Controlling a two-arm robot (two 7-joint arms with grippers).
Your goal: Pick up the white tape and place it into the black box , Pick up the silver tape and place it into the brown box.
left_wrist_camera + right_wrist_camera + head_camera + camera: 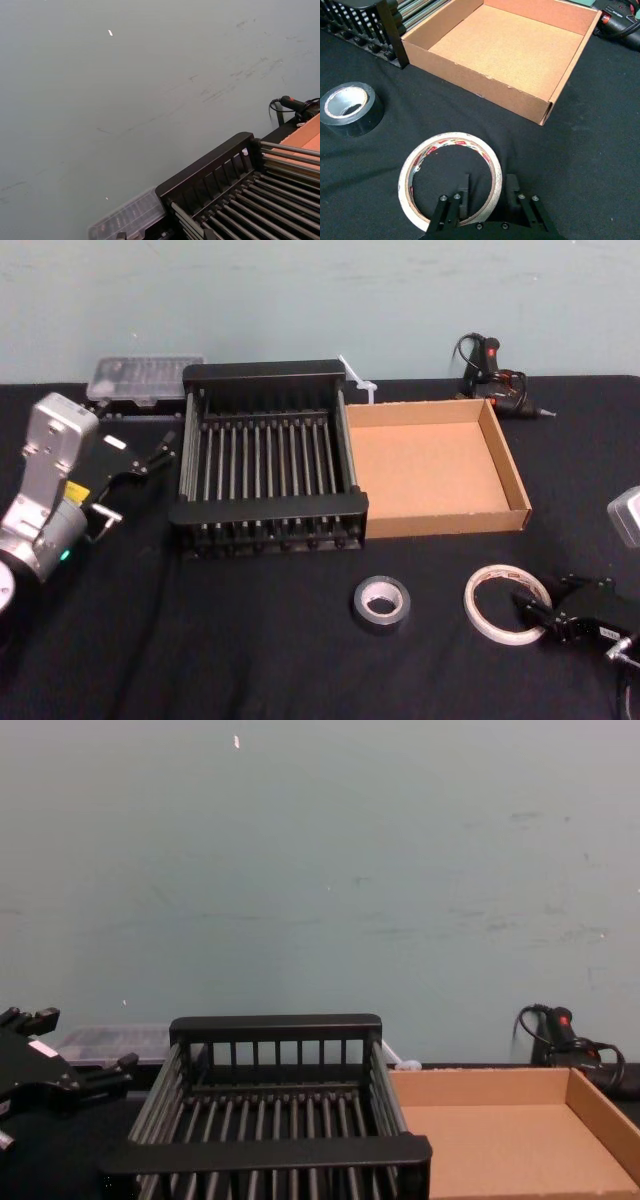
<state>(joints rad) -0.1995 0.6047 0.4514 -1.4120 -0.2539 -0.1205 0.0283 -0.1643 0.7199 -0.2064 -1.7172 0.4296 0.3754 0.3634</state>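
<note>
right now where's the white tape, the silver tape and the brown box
white tape (451, 176): right wrist view, on its rim.
silver tape (381, 604): head view, on its upper face.
brown box (428, 469): head view, on its bare floor.

Pale grey-green wall (320, 870) fills the back, matte, with faint scuffs and smudges and a few small white flecks. Table (250, 660) covered in a black cloth, slightly wrinkled, running right up to the wall. Against the wall on the left sits a clear plastic compartment case (145, 375); on the right a black glue gun (495, 370) with a red switch and a cord. A white zip tie (357, 380) lies near the wall. Light is even and soft, with no hard shadows.
</note>
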